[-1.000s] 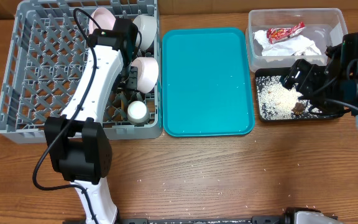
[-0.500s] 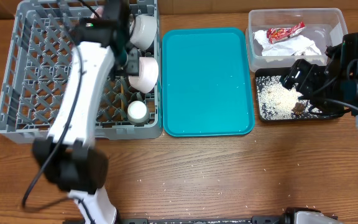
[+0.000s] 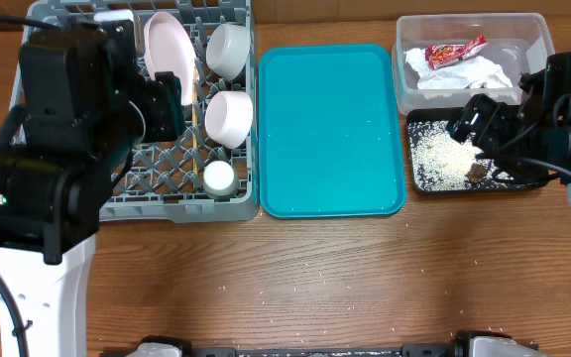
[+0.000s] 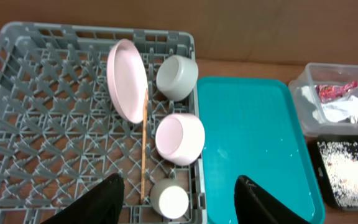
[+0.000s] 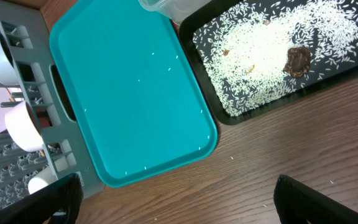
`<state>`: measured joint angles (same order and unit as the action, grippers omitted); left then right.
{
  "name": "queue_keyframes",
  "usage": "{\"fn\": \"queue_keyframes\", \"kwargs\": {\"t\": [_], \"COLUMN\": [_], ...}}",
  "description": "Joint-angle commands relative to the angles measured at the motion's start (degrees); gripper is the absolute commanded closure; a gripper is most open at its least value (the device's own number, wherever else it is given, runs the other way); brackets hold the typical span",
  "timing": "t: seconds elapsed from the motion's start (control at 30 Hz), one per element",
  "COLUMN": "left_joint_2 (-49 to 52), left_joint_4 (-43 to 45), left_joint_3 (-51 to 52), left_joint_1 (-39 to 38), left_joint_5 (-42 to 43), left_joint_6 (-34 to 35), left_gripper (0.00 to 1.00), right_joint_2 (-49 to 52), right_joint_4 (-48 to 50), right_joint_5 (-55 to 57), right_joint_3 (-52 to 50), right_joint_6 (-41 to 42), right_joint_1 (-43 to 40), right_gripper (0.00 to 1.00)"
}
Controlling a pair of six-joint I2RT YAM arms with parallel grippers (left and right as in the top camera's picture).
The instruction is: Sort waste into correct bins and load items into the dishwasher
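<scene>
Left gripper (image 4: 179,180) is held open over the dish rack (image 4: 42,124). Right gripper (image 5: 178,180) is spread wide, empty, near the black tray (image 5: 337,65).

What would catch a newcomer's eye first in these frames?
The bright teal tray in the middle of the table stands out first, bare but for a few stray grains. Left of it, the grey dish rack holds a pale plate on edge, two white bowls, a cup and a chopstick; right of it, the black tray is strewn with white rice. The left arm looms over the rack in the overhead view.
</scene>
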<state>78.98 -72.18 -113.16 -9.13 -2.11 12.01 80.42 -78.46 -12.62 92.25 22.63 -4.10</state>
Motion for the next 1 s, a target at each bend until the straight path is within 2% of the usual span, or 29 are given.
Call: {"fn": "queue_keyframes", "kwargs": {"t": [0.0,0.07,0.13,0.17,0.53,0.73,0.9,0.93,0.97], "left_joint_2": [-5.6,-9.3,-11.5,-12.1,-9.2,-5.4,-1.2,-0.4,1.6], "left_joint_4": [1.9,4.5,5.9,5.8,1.1,-1.8,-1.8,-1.8,-1.8], "left_joint_3": [2.9,5.3,6.5,6.6,6.6,6.6,6.6,6.6,6.6], "left_joint_1": [-1.8,-2.8,-3.1,-3.1,-3.1,-3.1,-3.1,-3.1,-3.1], "left_joint_5": [0.5,0.2,0.3,0.3,0.3,0.3,0.3,0.3,0.3], "left_joint_6": [0.9,0.9,0.9,0.9,0.9,0.9,0.9,0.9,0.9], "left_gripper": [0.45,0.43,0.32,0.0,0.0,0.0,0.0,0.0,0.0], "right_joint_2": [-0.2,-0.2,-0.2,-0.5,-11.9,-24.7,-40.0,-43.1,-48.9], "right_joint_4": [0.3,0.3,0.3,0.3,0.3,0.3,-0.2,1.1,8.8], "right_joint_5": [0.6,0.6,0.6,0.6,0.6,0.6,2.0,3.1,4.2], "right_joint_3": [0.7,0.7,0.7,0.7,0.7,-1.8,-14.1,-17.7,-26.9], "right_joint_6": [-0.2,-0.2,-0.2,-0.2,-0.2,-0.2,-0.6,-0.6,-3.1], "right_joint_1": [-0.1,-0.1,0.0,0.0,0.3,4.1,3.6,3.3,2.7], "right_gripper": [0.0,0.0,0.0,0.0,0.0,0.0,0.0,0.0,0.0]}}
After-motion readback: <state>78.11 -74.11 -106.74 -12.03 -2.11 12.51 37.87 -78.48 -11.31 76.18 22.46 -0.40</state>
